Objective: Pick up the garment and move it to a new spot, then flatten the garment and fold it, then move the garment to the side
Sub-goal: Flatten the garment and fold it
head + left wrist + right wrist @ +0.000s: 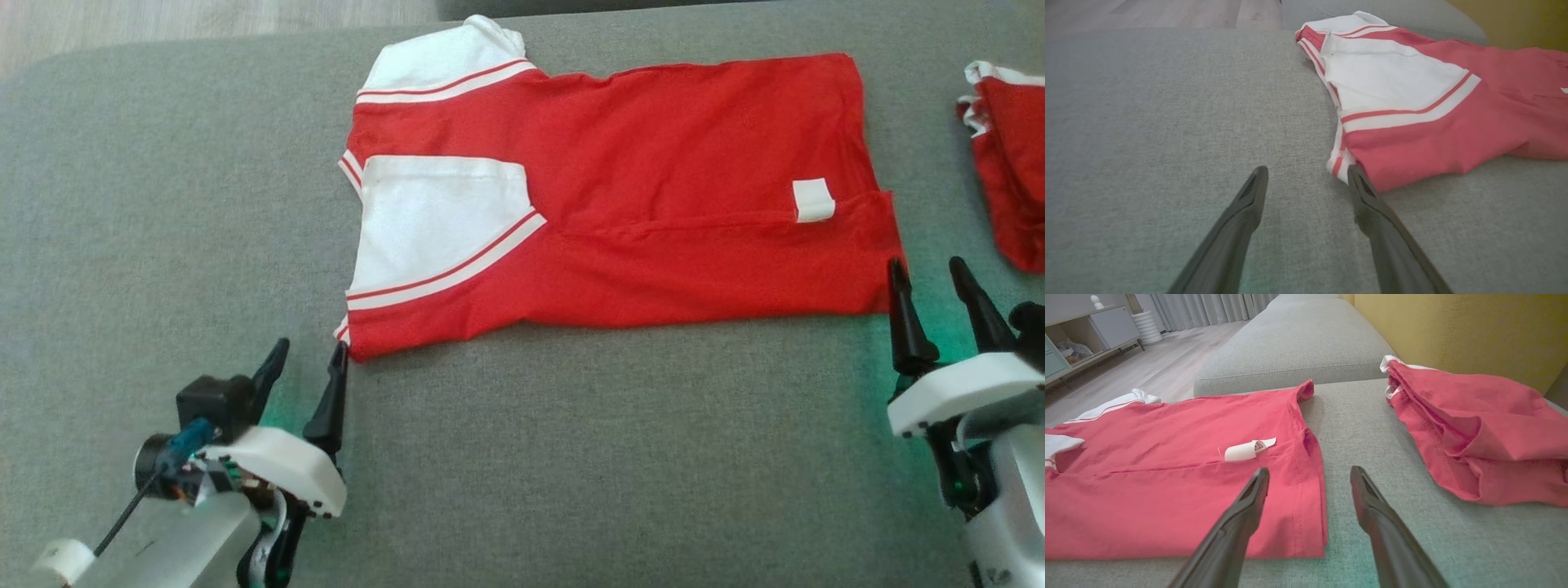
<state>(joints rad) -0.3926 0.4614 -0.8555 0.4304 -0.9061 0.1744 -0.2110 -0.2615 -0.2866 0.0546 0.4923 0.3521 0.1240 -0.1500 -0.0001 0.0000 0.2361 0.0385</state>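
Garment (pixel 653 188) folded flat | left hand (pixel 312 345), right hand (pixel 925 261) both released | red pile (pixel 1008 171) cut off at edge

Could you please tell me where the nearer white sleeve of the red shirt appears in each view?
Head view: the near white sleeve lies left of centre.
Left wrist view: upper middle, right of centre.
Right wrist view: cut by the left edge.
Shared landmark: the far white sleeve just beyond it.

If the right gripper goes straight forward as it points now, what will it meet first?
Probably the hem of the flat red and white shirt, in line with one finger of the right gripper; ahead between the fingers lies bare grey sofa cushion.
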